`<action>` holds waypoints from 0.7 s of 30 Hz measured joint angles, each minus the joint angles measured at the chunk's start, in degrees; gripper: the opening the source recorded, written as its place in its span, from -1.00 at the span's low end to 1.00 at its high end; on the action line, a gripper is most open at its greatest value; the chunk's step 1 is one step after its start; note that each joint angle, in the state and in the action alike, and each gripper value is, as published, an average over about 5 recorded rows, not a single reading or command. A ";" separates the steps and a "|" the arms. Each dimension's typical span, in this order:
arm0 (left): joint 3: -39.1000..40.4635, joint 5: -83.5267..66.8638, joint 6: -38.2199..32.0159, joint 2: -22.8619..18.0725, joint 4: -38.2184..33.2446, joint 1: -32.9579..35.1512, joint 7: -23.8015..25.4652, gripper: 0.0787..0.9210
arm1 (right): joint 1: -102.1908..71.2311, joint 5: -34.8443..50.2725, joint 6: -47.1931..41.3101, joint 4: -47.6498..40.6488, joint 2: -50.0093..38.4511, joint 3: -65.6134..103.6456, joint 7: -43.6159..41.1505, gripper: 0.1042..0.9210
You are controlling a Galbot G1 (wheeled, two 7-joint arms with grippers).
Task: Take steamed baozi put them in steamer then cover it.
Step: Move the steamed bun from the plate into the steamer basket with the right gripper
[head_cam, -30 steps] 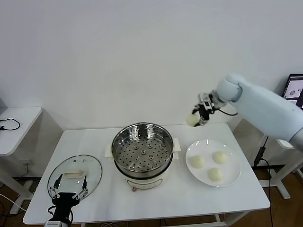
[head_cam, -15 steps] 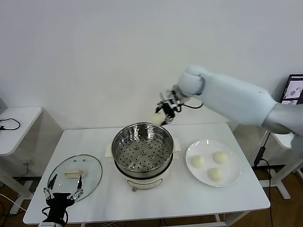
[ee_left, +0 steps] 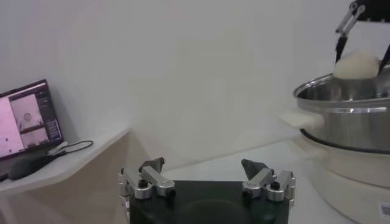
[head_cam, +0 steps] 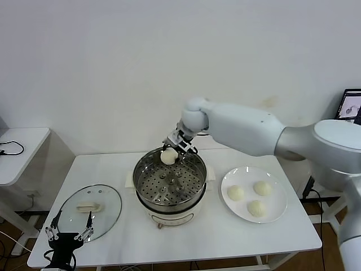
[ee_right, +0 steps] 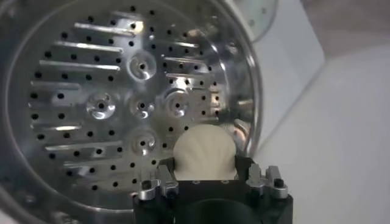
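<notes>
The right gripper point(head_cam: 172, 151) hangs over the far rim of the steamer point(head_cam: 169, 204), its fingers closed on one bun point(head_cam: 168, 156). In the right wrist view the bun point(ee_right: 203, 154) sits between the fingers, above the perforated tray point(ee_right: 116, 103); it appears clear of the tray, though contact cannot be ruled out. The steamer stands at the centre of the table point(head_cam: 214, 231) (lid off). Three buns point(head_cam: 252, 197) lie on the plate point(head_cam: 280, 214), right of the steamer. The cover point(head_cam: 90, 212) lies flat on the table, left of the steamer and near the front edge. The left gripper point(head_cam: 69, 236) is parked at the near left corner, just nearer than the cover, fingers spread wide and holding nothing.
</notes>
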 measured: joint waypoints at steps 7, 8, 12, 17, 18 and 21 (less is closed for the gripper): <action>-0.16 -0.02 -0.01 -0.17 0.11 -0.18 -0.01 0.77 | -2.27 -7.28 7.95 -3.91 2.57 -0.07 2.22 0.28; -0.14 -0.02 0.00 -0.19 0.12 -0.26 -0.01 0.77 | -2.58 -8.16 8.96 -4.43 2.87 -0.07 2.50 0.28; -0.06 -0.02 0.03 -0.23 0.18 -0.57 0.00 0.77 | -3.66 -11.29 12.57 -6.44 3.94 0.07 3.49 0.28; -0.03 -0.02 0.08 -0.25 0.15 -0.74 0.01 0.77 | -4.60 -14.15 15.97 -8.61 4.91 0.29 4.45 0.30; -0.03 -0.02 0.08 -0.26 0.12 -0.74 0.01 0.77 | -4.74 -14.60 16.52 -8.99 5.08 0.35 4.63 0.30; -0.03 0.00 0.12 -0.32 -0.05 -0.68 0.01 0.77 | -4.98 -15.61 17.90 -9.99 5.46 0.47 5.18 0.32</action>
